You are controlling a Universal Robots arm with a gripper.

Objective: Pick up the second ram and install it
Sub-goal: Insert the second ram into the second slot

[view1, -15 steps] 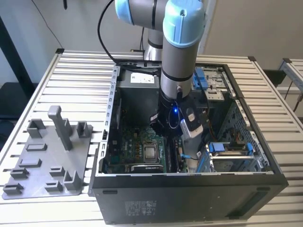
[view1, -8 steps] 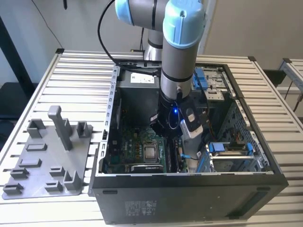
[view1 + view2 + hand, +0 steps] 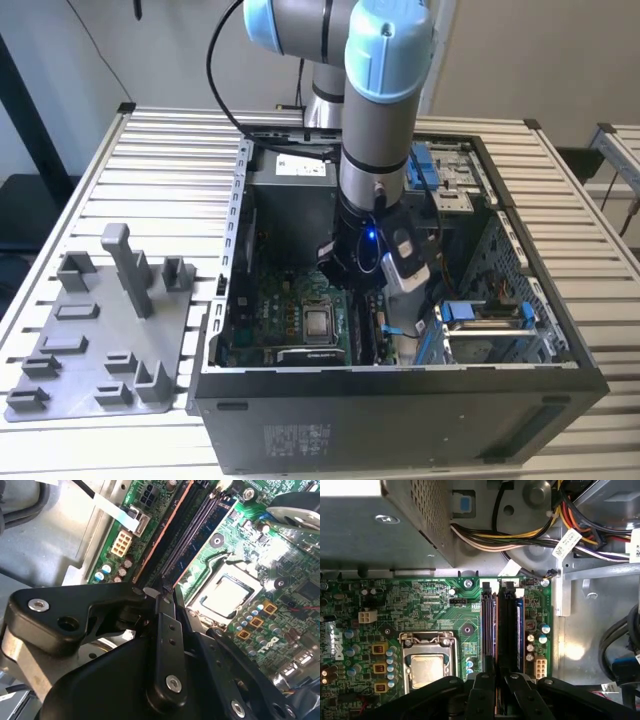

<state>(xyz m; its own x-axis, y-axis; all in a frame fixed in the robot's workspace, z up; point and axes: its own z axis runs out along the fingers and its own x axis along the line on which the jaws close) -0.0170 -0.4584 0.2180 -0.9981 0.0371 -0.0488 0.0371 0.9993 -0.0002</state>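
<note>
My gripper [image 3: 366, 288] is down inside the open computer case [image 3: 400, 425], over the memory slots next to the processor socket [image 3: 320, 322]. In both wrist views its black fingers [image 3: 487, 700] [image 3: 167, 645] stand close together at the near end of the slots. The second ram [image 3: 506, 630] shows as a long dark strip with a blue edge. It stands upright along one slot and runs in between the fingers, which look shut on it. A second dark strip with a blue edge stands in the neighbouring slot [image 3: 488, 630].
A grey holder tray [image 3: 100, 330] with upright posts lies on the slatted table at the exterior view's left. The metal power supply box [image 3: 370, 525], cable bundles [image 3: 520, 535] and a drive cage [image 3: 490, 330] crowd the board.
</note>
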